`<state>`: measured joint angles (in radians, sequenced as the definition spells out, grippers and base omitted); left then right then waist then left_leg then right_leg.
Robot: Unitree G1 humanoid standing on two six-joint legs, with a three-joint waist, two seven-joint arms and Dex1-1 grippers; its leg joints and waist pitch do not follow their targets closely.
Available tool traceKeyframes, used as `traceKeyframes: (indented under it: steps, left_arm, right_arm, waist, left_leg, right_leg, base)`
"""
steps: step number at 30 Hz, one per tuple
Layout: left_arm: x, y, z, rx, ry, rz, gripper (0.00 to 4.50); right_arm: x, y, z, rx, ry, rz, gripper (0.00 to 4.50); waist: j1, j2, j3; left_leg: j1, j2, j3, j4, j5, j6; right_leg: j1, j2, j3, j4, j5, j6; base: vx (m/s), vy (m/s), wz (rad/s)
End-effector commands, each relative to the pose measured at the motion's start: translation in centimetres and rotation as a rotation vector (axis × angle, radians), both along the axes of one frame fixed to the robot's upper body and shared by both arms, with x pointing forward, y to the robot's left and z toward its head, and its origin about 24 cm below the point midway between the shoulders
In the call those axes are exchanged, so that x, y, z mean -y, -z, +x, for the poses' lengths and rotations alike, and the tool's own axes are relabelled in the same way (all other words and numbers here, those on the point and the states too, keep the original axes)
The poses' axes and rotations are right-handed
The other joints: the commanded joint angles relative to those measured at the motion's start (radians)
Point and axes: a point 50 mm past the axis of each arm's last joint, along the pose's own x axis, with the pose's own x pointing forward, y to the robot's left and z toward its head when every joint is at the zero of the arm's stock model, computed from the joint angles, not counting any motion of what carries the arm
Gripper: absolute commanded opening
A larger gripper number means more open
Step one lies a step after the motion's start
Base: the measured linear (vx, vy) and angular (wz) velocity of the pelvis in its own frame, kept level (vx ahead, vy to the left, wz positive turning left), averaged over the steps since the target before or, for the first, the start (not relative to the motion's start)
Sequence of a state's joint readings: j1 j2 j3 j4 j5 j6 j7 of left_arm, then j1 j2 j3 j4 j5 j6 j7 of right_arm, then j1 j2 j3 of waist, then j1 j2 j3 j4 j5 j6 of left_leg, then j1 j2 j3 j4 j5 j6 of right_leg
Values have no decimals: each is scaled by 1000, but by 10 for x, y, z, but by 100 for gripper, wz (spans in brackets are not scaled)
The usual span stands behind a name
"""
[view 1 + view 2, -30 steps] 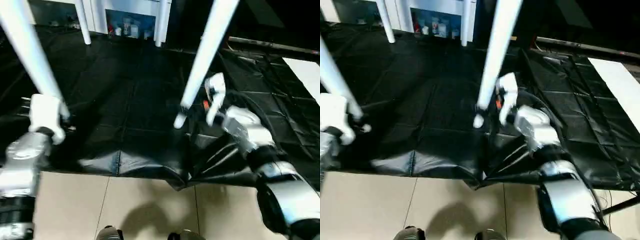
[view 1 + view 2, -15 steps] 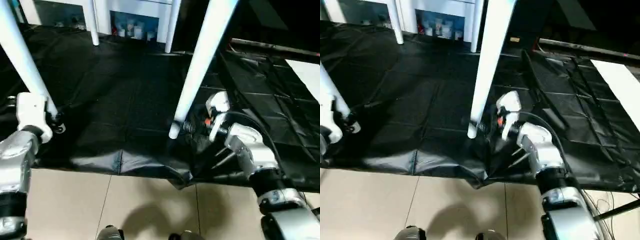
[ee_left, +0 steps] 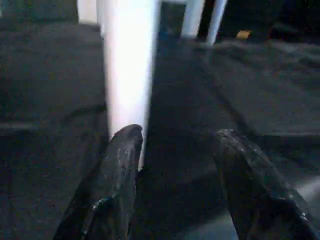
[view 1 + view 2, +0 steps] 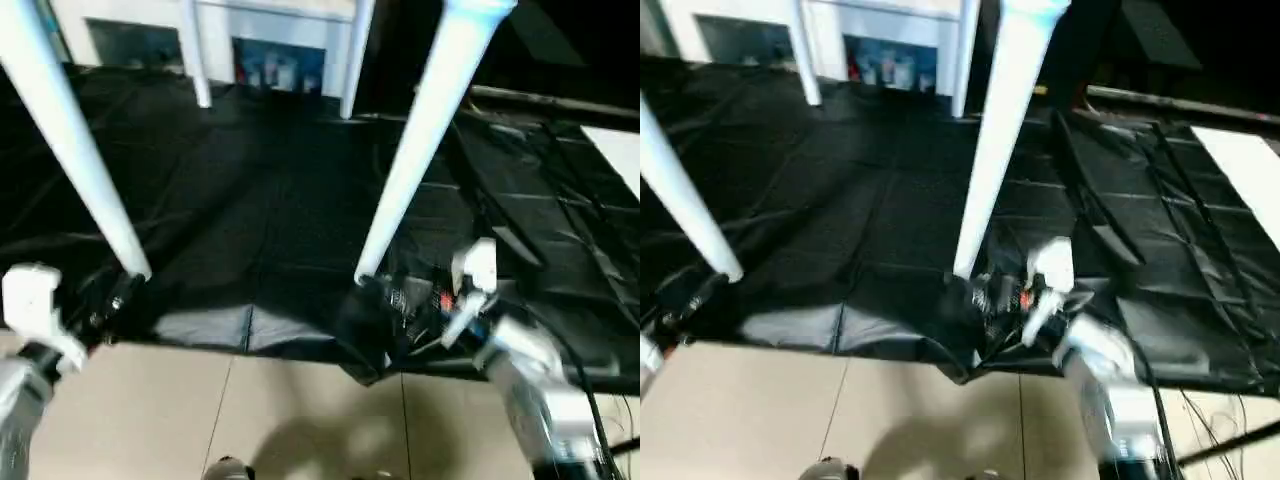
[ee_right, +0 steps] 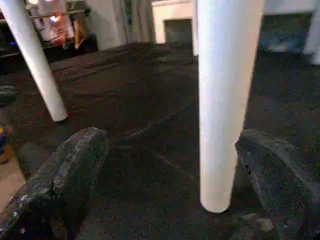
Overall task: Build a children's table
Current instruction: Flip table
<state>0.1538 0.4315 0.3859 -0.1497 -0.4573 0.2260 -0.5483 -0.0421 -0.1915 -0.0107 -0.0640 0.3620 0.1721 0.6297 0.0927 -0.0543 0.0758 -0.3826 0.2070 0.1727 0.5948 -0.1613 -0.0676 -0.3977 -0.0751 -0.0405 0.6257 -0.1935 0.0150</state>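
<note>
The children's table stands on the black-sheeted worktable [image 4: 270, 200], its top rising past the picture's upper edge. Two near white tube legs [image 4: 70, 140] [image 4: 420, 150] slant down to the sheet, and two far legs [image 4: 195, 60] [image 4: 355, 60] stand at the back. My left gripper [image 4: 105, 305] is open at the sheet's front edge, just below the near left leg's foot; in the left wrist view that leg [image 3: 127, 75] stands beyond one finger [image 3: 117, 180]. My right gripper [image 4: 400, 295] is wide open beside the near right leg's foot, with the leg [image 5: 225, 100] just ahead of its fingers [image 5: 65, 185].
The black sheet bunches and hangs over the near table edge [image 4: 350, 345], above beige floor tiles [image 4: 300, 420]. A long flat white board [image 4: 1240, 170] lies at the right. A dark rail [image 4: 550, 100] runs along the back right.
Both arms have drawn back to the table's near edge. The left gripper is still beside the near left leg; the right gripper is still beside the right leg's foot.
</note>
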Motion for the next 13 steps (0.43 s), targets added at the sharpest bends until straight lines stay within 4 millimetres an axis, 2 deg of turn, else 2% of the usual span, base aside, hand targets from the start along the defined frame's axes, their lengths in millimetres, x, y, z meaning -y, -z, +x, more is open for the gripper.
traceKeyframes:
  steps: [1, 2, 4, 5, 6, 7, 8, 9, 10, 11, 12, 13]
  left_arm:
    - [22, -9, 6, 35, -7, -15, 255]
    - [29, -11, 10, 57, -20, -11, 255]
    - [37, -10, 15, 67, -35, -7, 255]
    - [43, -8, 19, 75, -44, 5, 255]
    - [47, -6, 21, 83, -50, 25, 255]
    - [51, -3, 22, 93, -57, 47, 255]
    - [51, -3, 22, 95, -61, 52, 255]
    - [52, -3, 22, 99, -68, 47, 255]
    - [54, -2, 22, 98, -79, 47, 255]
    - [54, -1, 22, 100, -90, 40, 255]
    - [55, -1, 22, 99, -95, 37, 255]
    - [55, -2, 22, 100, -110, 46, 255]
  right_arm:
    - [12, -2, -6, -14, 150, -22, 450]
    - [13, -2, -8, -21, 185, -32, 450]
    - [13, -2, -8, -27, 213, -38, 450]
    - [12, -2, -8, -26, 241, -47, 450]
    - [11, -2, -9, -22, 281, -65, 450]
    - [11, -2, -10, -19, 331, -83, 450]
    - [11, -1, -10, -20, 342, -87, 450]
    - [11, -2, -10, -7, 367, -109, 450]
    - [10, -1, -11, -3, 391, -131, 450]
    - [10, 0, -11, -5, 402, -145, 450]
    - [10, 0, -11, -7, 407, -149, 450]
    - [9, 1, -11, -14, 417, -151, 450]
  waist:
    - [-4, 23, -46]
    - [-5, 22, -43]
    - [-20, 22, -44]
    - [-21, 30, -46]
    - [-29, 31, -46]
    - [-38, 36, -38]
    - [-43, 40, -38]
    - [-53, 41, -35]
    - [-56, 60, -26]
    - [-35, 55, -43]
    - [-7, 56, -32]
    - [-27, -15, -41]
  left_leg:
    - [49, 25, -12, -84, -554, -77]
    - [57, 21, -12, -79, -581, -77]
    - [39, 15, -26, -89, -592, -90]
    - [43, 14, -29, -89, -601, -95]
    - [40, 14, -35, -94, -613, -97]
    - [39, 18, -40, -105, -649, -102]
    - [46, 19, -45, -108, -689, -106]
    - [45, 21, -50, -118, -731, -104]
    - [-13, 48, -49, -200, -867, -104]
    - [-43, 61, -39, -214, -867, -91]
    - [-50, 53, 8, -235, -881, -81]
    - [51, 5, 0, -89, -671, -82]
  right_leg:
    - [-12, -50, 37, -126, -583, -83]
    - [-20, -48, 33, -135, -627, -68]
    - [2, -47, 16, -141, -689, -14]
    - [4, -47, 12, -143, -687, -10]
    - [13, -46, 1, -147, -671, -5]
    - [18, -43, -11, -155, -664, -6]
    - [22, -41, -23, -158, -654, -12]
    - [30, -35, -37, -158, -640, -14]
    - [100, -9, -63, -62, -502, -42]
    - [140, -13, -41, 38, -367, -50]
    - [118, -3, -14, 90, -284, -48]
    - [-1, -52, 44, -84, -735, 25]
  base:
    - [-51, -15, 7]
    - [-56, -3, 7]
    - [-57, 6, 0]
    - [-65, 27, -16]
    - [-65, 27, -16]
    - [-55, 38, -16]
    - [-57, 51, -17]
    - [-57, 51, -17]
    - [-93, 49, -22]
    - [-93, 15, -12]
    - [-93, 15, -12]
    - [0, 0, 0]
